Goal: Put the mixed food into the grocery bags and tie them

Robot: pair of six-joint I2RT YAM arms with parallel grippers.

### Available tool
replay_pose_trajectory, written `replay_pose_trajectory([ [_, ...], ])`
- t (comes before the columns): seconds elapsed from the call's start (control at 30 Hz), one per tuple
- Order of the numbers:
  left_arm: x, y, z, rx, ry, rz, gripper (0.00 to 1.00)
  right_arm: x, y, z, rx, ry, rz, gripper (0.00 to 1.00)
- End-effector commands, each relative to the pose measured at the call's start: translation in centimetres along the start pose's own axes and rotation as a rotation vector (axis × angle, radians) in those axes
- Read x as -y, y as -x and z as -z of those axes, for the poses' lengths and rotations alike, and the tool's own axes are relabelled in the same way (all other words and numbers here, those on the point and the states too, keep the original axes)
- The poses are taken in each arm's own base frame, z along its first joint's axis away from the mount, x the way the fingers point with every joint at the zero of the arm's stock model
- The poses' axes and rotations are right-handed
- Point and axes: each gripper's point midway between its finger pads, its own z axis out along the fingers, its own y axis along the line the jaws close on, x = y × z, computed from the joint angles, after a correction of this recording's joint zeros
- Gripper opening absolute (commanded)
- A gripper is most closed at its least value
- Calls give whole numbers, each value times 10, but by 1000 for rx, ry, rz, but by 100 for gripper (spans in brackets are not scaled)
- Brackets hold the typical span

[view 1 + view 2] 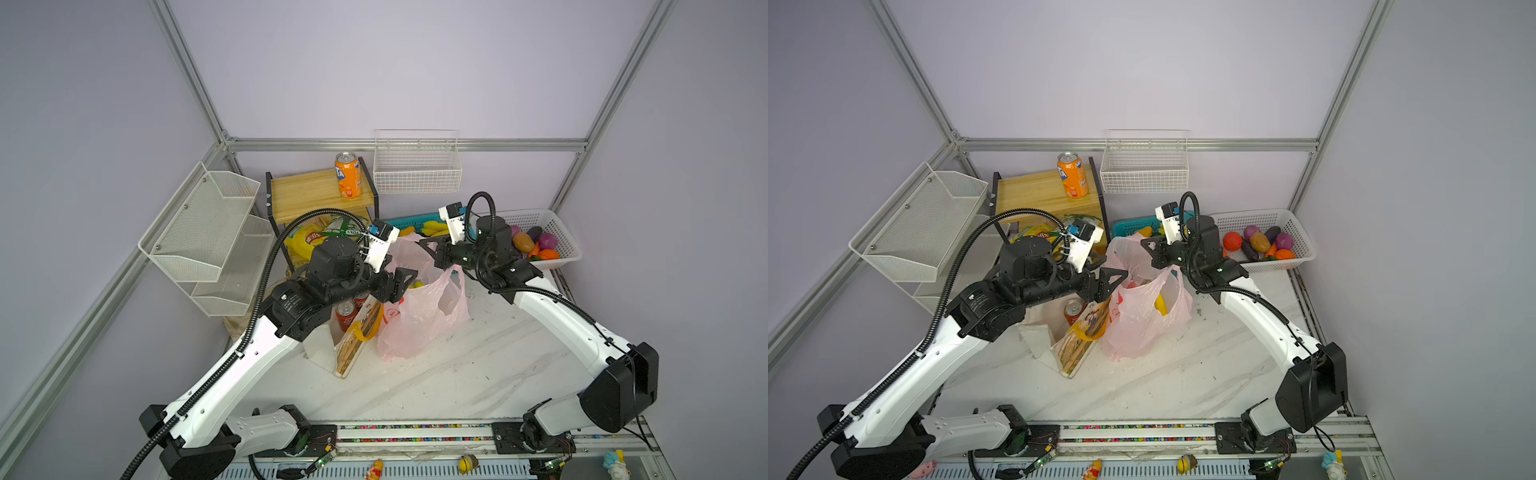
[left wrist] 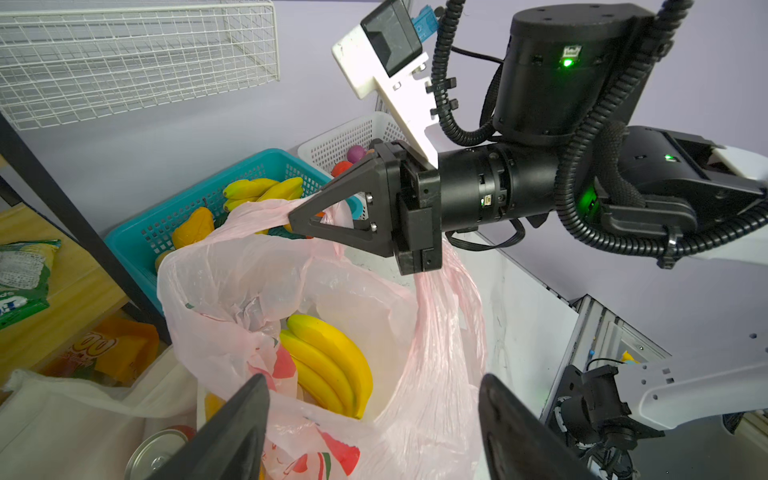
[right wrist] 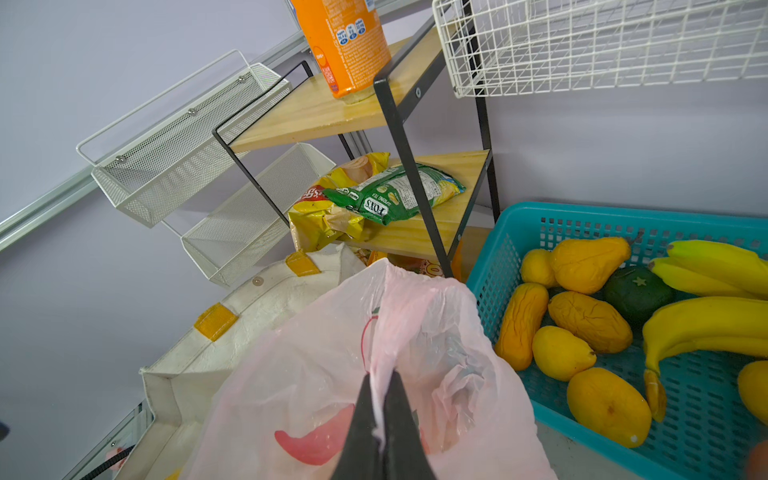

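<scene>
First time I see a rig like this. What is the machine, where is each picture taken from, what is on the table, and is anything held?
The left arm and right arm are robot arms mounted at the table's front edge; each ends in a two-finger gripper. The two wide pictures come from one camera pair overhead. The two close ones come from cameras on the wrists. The right gripper is shut on a handle of the pink bag, which holds bananas. The left gripper is open at the bag's opposite rim, holding nothing. Beside the bag stands a white tote with a red can inside. Behind are a shelf with an orange can and snack packets, and a teal basket of toy fruit.
</scene>
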Motion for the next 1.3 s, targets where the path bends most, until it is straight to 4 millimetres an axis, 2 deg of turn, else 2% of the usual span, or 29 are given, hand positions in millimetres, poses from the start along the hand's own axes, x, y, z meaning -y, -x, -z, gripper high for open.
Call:
replay_pose_trajectory([
  [0.0, 11, 33, 16, 83, -30, -61, 78, 1, 5, 1, 3, -12, 5, 0],
  [0.33, 25, 27, 6, 57, -108, -85, 78, 7, 4, -2, -8, -40, 19, 0],
  [0.53, 31, 17, -10, 14, -157, -81, 80, 8, 6, -5, -9, -40, 18, 0],
  [0.63, 41, 14, -23, -9, -195, -93, 80, 10, 7, -6, -7, -49, 16, 0],
  [0.9, 54, 12, -50, -6, -137, -190, 79, 12, 5, -9, -13, -53, 9, 0],
  [1.0, 53, 11, -54, -6, -80, -232, 79, 13, 5, -10, -13, -56, 9, 0],
  [1.03, 51, 0, -70, -40, -60, -245, 79, 12, 6, -9, -13, -55, 10, 0],
  [1.27, 44, -6, -93, -49, 97, -344, 74, 12, 7, -9, -11, -58, 10, 0],
])
